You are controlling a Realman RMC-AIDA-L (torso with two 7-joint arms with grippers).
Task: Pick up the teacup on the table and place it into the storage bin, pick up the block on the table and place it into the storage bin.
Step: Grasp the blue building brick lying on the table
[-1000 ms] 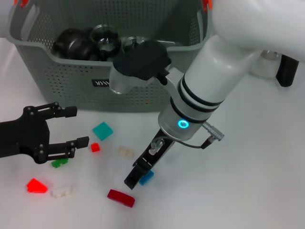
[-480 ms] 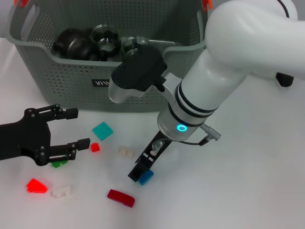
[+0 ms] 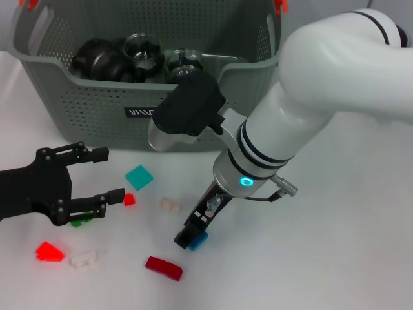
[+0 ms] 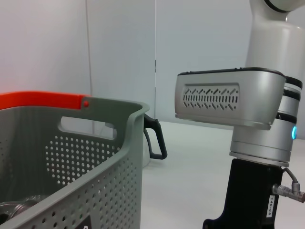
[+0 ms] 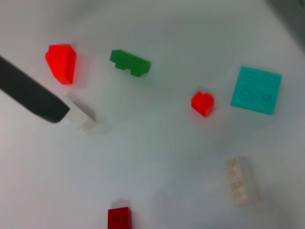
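The right gripper is low over the table, its dark fingers pointing down and touching a small blue block; if the fingers are clenched on the block or only beside it, I cannot tell. Just beside it, toward the robot, lies a dark red block, and a little farther lie a cream block and a flat teal block. The left gripper hangs over the left part of the table with its two black fingers spread wide and nothing between them. Near its lower finger are a small red block and a green block, partly hidden. Closer to the robot lie a bright red wedge block and a white translucent block. Behind all of these stands the storage bin, grey-green and perforated, with orange clips at the rim. On its front wall is a small black label with white lettering that I cannot read. Inside the bin are dark round things and glass pieces.
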